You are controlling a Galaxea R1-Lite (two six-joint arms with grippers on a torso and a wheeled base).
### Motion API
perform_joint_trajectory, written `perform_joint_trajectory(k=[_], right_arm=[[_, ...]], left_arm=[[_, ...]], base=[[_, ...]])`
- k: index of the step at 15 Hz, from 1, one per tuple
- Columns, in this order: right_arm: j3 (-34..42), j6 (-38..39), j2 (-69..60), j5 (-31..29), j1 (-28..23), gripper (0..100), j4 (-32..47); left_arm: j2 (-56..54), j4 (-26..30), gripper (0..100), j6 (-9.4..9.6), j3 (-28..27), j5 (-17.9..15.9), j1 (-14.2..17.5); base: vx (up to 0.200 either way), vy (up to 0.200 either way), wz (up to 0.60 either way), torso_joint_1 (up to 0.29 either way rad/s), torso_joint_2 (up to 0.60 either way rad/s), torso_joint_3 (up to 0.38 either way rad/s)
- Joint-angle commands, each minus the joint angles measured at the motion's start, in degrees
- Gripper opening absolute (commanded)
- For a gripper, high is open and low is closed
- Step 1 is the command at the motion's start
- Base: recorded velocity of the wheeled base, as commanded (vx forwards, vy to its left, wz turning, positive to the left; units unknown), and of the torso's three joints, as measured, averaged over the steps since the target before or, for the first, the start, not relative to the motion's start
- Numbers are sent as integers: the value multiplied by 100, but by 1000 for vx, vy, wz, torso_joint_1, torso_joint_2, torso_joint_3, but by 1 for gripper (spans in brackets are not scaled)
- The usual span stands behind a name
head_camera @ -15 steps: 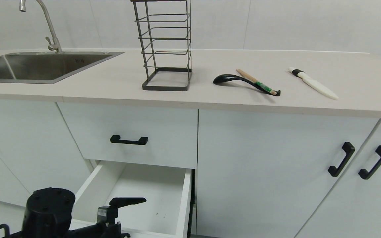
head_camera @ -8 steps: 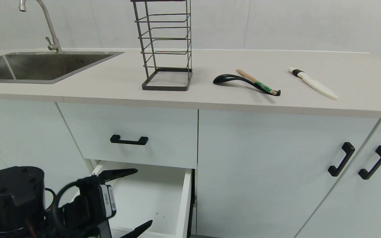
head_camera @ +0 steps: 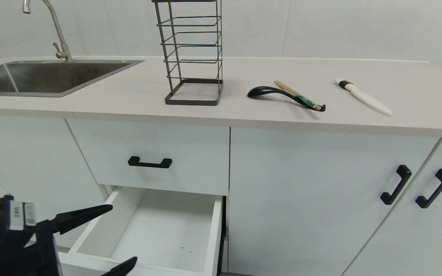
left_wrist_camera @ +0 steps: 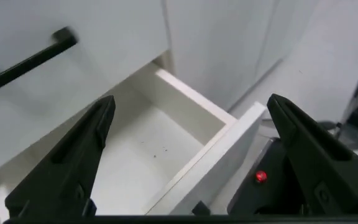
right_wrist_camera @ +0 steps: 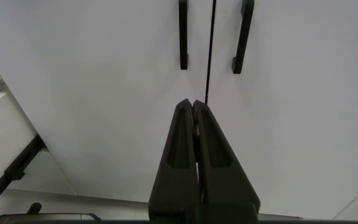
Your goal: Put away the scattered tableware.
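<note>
On the counter lie a black ladle (head_camera: 282, 94), wooden chopsticks (head_camera: 297, 96) resting across its handle, and a white knife (head_camera: 363, 96) further right. Below, the lower drawer (head_camera: 159, 230) stands pulled out with nothing in it. My left gripper (head_camera: 109, 237) is open at the drawer's front left corner, fingers spread wide; in the left wrist view the left gripper (left_wrist_camera: 188, 112) frames the drawer (left_wrist_camera: 185, 155) interior. My right gripper (right_wrist_camera: 192, 115) is shut, pointing at the white cabinet doors with black handles (right_wrist_camera: 183, 34).
A black wire rack (head_camera: 192, 53) stands on the counter left of the ladle. A steel sink (head_camera: 48, 74) with faucet sits at far left. A shut upper drawer with handle (head_camera: 149, 163) is above the open one. Cabinet door handles (head_camera: 395, 185) are at right.
My left arm has risen and turned at the drawer's front left corner, and its gripper now shows spread open beside the drawer. The tableware has not moved.
</note>
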Motion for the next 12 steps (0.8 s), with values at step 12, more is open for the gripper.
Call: perform_joint_trajectory(k=[12], right_arm=[[1, -1, 9, 4, 1, 0, 2]], left_arm=[[-5189, 2278, 100, -326, 361, -30, 2102]], base=[[0, 0, 0, 0, 0, 0]])
